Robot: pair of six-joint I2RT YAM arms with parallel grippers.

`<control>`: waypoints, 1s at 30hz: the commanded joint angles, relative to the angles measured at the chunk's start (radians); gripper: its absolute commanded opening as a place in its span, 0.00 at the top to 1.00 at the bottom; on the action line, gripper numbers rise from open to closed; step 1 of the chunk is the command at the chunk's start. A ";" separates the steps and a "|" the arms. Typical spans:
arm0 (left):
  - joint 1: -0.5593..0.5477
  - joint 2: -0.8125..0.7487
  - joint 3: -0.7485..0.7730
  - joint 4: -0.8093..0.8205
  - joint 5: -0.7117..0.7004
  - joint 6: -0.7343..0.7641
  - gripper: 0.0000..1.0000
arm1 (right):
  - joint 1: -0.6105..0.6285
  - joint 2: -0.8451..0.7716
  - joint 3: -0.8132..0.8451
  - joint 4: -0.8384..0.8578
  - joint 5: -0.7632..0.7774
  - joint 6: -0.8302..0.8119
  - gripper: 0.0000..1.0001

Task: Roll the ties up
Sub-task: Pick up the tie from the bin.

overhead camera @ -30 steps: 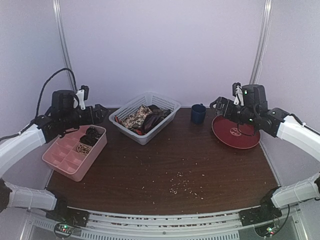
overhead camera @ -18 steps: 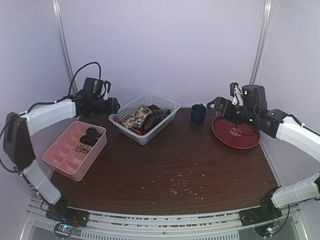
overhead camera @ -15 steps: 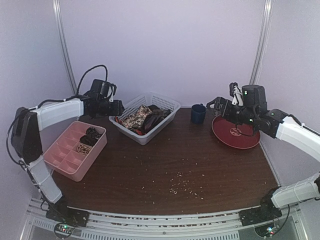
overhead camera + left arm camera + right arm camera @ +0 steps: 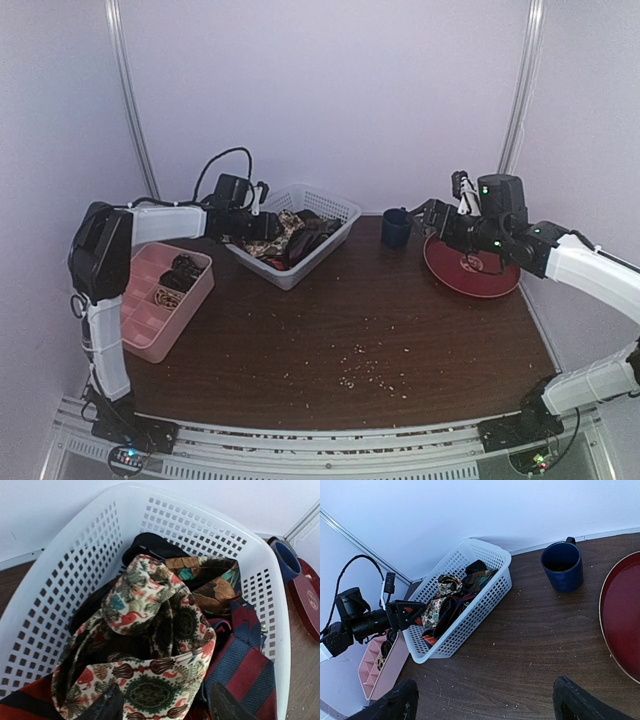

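Observation:
Several ties lie piled in a white lattice basket point(image 4: 335, 207) at the back of the table. In the left wrist view a cream tie with a floral pattern point(image 4: 150, 645) lies on top, with a red and navy striped tie point(image 4: 245, 665) to its right and brown point(image 4: 215, 587) and black point(image 4: 150, 542) ties behind. My left gripper point(image 4: 268, 228) is open just above the floral tie at the basket's left end, its fingertips point(image 4: 107, 705) straddling the fabric. My right gripper point(image 4: 428, 215) is open and empty, held high near the mug; it sees the basket point(image 4: 485, 600) from afar.
A pink compartment tray point(image 4: 130, 325) with small dark items stands at the left. A dark blue mug point(image 4: 396, 228) and a red plate point(image 4: 480, 275) stand at the back right. Crumbs point(image 4: 365, 365) are scattered over the brown tabletop.
My left arm has swung right from above the pink tray to the left end of the basket. My right gripper has shifted slightly left.

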 commanded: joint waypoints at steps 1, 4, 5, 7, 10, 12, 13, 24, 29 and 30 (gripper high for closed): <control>-0.013 0.053 0.031 0.078 0.093 0.000 0.39 | -0.003 0.002 0.004 0.018 -0.017 -0.003 0.05; -0.020 0.084 0.033 0.085 0.104 -0.008 0.39 | -0.003 0.002 0.003 0.018 -0.009 -0.011 0.05; -0.020 0.091 0.035 0.087 0.102 -0.008 0.41 | -0.003 0.002 0.003 0.017 -0.009 -0.011 0.05; -0.021 0.093 0.041 0.085 0.098 -0.008 0.55 | -0.003 0.004 0.004 0.016 -0.010 -0.013 0.05; -0.022 0.062 0.059 0.064 0.079 -0.002 0.93 | -0.003 0.004 0.004 0.015 -0.016 -0.009 0.05; -0.022 0.029 0.076 0.049 0.064 -0.001 1.00 | -0.003 0.002 0.000 0.015 -0.025 -0.003 0.05; -0.022 0.011 0.084 0.036 0.057 -0.005 1.00 | -0.003 0.000 -0.004 0.016 -0.034 0.000 0.05; -0.023 -0.221 0.099 0.013 0.127 -0.028 1.00 | 0.072 -0.060 -0.081 0.114 -0.049 0.008 0.06; -0.024 -0.354 0.000 0.133 0.308 -0.130 1.00 | 0.184 -0.056 -0.076 0.183 0.019 -0.032 0.08; -0.024 -0.379 -0.021 0.155 0.332 -0.153 1.00 | 0.207 -0.054 -0.071 0.191 0.044 -0.056 0.08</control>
